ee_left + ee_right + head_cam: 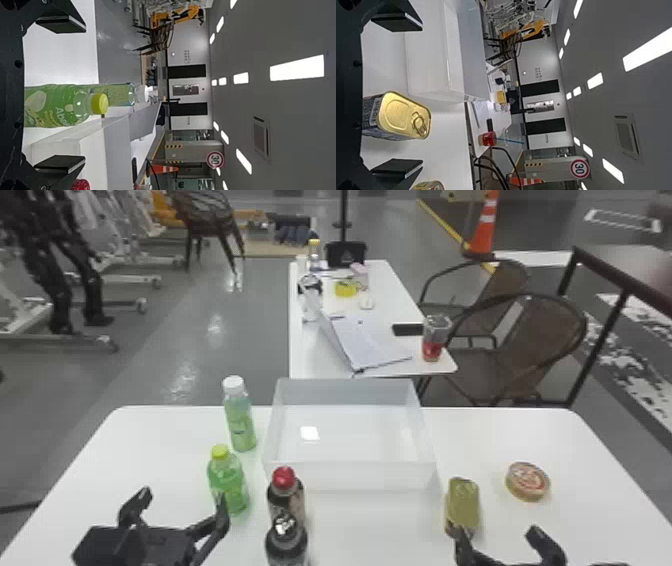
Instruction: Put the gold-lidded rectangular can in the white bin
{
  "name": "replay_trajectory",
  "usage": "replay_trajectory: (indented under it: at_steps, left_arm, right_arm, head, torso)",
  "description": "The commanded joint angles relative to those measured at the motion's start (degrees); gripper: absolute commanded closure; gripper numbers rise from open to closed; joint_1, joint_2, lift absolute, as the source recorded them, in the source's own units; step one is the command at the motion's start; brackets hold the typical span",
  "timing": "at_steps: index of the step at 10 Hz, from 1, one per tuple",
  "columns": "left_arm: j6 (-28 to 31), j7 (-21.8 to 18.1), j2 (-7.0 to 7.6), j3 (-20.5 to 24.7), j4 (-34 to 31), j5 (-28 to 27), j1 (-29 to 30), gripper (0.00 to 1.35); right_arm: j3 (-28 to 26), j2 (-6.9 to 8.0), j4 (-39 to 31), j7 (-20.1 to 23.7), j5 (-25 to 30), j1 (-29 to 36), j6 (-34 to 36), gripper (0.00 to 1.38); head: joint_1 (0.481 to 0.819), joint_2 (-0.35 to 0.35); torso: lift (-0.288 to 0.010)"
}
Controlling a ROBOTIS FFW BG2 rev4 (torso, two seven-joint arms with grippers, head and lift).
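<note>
Smooth white tabletop (150,440) spreads before me, with glossy grey floor (200,340) beyond. On the table, just right of the straight-walled, cloudy plastic white bin (350,477), stands the rectangular can (463,502), its gold metal lid round-cornered with a ring pull. My right gripper (494,531) is open near it, flat fingers apart; my left gripper (181,497) is open near a green bottle (227,482).

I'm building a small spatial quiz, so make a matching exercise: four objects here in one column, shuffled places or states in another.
Column one
1. Gold-lidded rectangular can
2. Round tin
3. White bin
4. Red-capped bottle

Column two
A. Nearest the table's right edge
B. Open-topped
C. Just beyond the right gripper's left finger
D. Left of table centre

Pairs: 1-C, 2-A, 3-B, 4-D
</note>
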Motion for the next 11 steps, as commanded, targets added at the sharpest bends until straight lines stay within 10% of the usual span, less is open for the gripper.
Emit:
replay_trajectory:
  at_steps: [1,11]
  left_arm:
    - [0.0,0.0,0.0,-0.06,0.0,0.0,0.0,0.14]
    - [-0.53,0.0,0.0,0.2,0.0,0.18,-0.09,0.14]
  right_arm:
    - [0.0,0.05,0.0,-0.19,0.0,0.15,-0.21,0.09]
    - [0.53,0.05,6.5,-3.35,-1.05,-1.7,-4.43,0.09]
  head:
    - [0.549,0.0]
    - [0.549,0.0]
  torso:
    - [-0.1]
    - [-0.1]
